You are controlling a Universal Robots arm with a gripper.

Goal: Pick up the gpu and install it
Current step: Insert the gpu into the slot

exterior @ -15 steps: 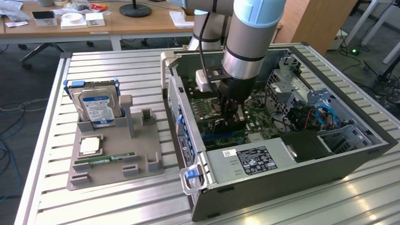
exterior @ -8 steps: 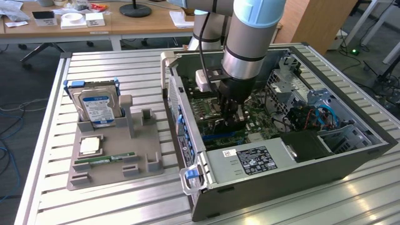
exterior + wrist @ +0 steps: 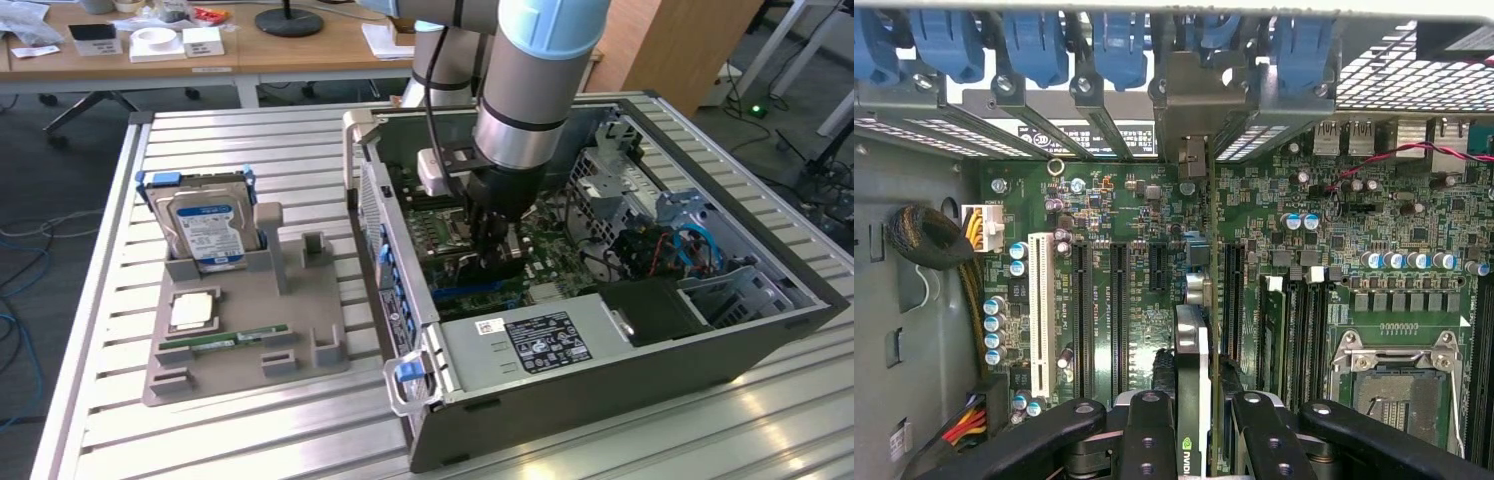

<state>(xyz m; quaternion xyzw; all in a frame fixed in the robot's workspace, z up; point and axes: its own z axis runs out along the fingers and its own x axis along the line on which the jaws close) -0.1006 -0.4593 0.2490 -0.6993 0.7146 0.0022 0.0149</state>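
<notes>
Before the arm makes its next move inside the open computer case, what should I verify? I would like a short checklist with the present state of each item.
1. Black gripper shut on the thin, dark, flat gpu: ok.
2. Gripper inside the open grey metal computer case: ok.
3. Gpu parallel to the long black slots of the green motherboard: ok.
4. Gpu edge seated in a slot: cannot tell.
5. Thin red-and-black wire apart from the gpu: ok.
</notes>
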